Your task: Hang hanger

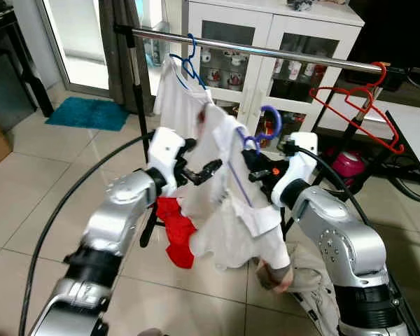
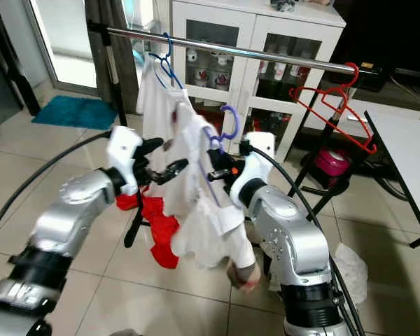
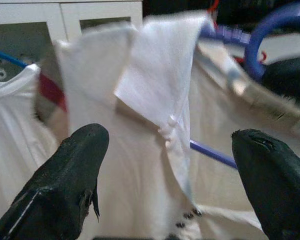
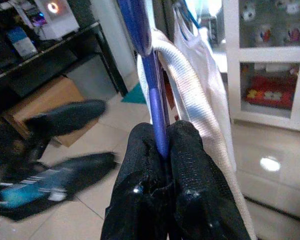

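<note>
A purple hanger (image 1: 264, 130) carries a white shirt (image 1: 234, 203) and is held up below the silver rail (image 1: 266, 52), its hook free in the air. My right gripper (image 1: 255, 171) is shut on the hanger's purple bar (image 4: 157, 120) just under the hook. My left gripper (image 1: 203, 171) is open at the shirt's left side, its fingers (image 3: 70, 175) spread before the collar (image 3: 155, 75). Another white garment on a blue hanger (image 1: 189, 66) hangs on the rail behind. A red empty hanger (image 1: 357, 105) hangs at the rail's right end.
A white glass-door cabinet (image 1: 266, 42) stands behind the rack. Red cloth (image 1: 176, 234) hangs low by the rack's pole. A pink object (image 1: 346, 164) sits on the floor at right, a white table (image 1: 413, 133) stands far right, and a teal mat (image 1: 87, 113) lies at left.
</note>
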Controlling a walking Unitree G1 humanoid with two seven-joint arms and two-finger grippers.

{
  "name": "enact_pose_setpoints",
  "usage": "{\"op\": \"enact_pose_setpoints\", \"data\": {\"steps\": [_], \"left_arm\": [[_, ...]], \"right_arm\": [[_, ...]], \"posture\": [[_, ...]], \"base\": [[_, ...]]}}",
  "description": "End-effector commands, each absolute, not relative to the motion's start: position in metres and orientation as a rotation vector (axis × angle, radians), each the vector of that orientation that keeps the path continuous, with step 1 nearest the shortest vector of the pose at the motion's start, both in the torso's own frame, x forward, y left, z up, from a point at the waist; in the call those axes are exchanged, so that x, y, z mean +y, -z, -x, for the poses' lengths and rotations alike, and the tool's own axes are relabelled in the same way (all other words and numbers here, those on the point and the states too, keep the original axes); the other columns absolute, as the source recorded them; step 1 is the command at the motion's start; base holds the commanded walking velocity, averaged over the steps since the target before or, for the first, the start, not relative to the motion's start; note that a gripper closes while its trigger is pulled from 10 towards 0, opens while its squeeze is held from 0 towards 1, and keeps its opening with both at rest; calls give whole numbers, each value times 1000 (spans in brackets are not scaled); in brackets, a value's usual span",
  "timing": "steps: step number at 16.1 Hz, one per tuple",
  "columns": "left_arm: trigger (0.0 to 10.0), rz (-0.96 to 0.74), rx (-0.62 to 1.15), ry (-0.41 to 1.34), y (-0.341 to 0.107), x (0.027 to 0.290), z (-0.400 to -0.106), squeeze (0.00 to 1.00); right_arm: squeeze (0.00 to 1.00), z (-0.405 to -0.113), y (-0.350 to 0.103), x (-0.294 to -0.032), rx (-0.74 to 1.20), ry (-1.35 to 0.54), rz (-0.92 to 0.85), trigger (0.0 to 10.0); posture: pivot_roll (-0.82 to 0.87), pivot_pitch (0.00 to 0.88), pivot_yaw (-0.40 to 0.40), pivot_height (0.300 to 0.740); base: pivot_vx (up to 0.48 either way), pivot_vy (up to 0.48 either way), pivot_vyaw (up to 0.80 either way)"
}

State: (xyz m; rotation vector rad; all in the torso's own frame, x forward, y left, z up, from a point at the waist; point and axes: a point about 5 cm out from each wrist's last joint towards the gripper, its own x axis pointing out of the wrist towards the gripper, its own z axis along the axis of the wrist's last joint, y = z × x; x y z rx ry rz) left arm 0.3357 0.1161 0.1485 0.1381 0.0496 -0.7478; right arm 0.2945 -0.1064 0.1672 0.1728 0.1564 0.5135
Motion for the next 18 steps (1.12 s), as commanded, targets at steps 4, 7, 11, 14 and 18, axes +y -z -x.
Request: {"op": "enact_pose_setpoints", "data": {"steps": [4, 7, 11, 14, 18], "left_arm": [[9608, -176, -52, 792, -163, 100, -348, 0], [0, -216, -115, 786, -167, 97, -352, 0], [0, -241, -157, 766, -164, 95, -352, 0], [0, -258, -148, 746, -160, 98, -353, 0], [0, -273, -114, 724, -155, 102, -355, 0]], "right_arm": [[0, -288, -183, -95, 97, -569, -182, 0], [0, -284, -180, -94, 108, -567, -180, 0], [0, -281, -175, -96, 125, -548, -175, 0], [0, -280, -175, -93, 126, -564, -175, 0], [0, -280, -175, -92, 125, -572, -176, 0]], "posture": [[-47, 0, -56, 740], [-52, 0, -44, 740], [-44, 0, -44, 740], [-41, 0, -48, 740], [-38, 0, -52, 740]], "base": [[0, 0, 0], [0, 0, 0], [0, 0, 0], [0, 0, 0], [0, 0, 0]]}}
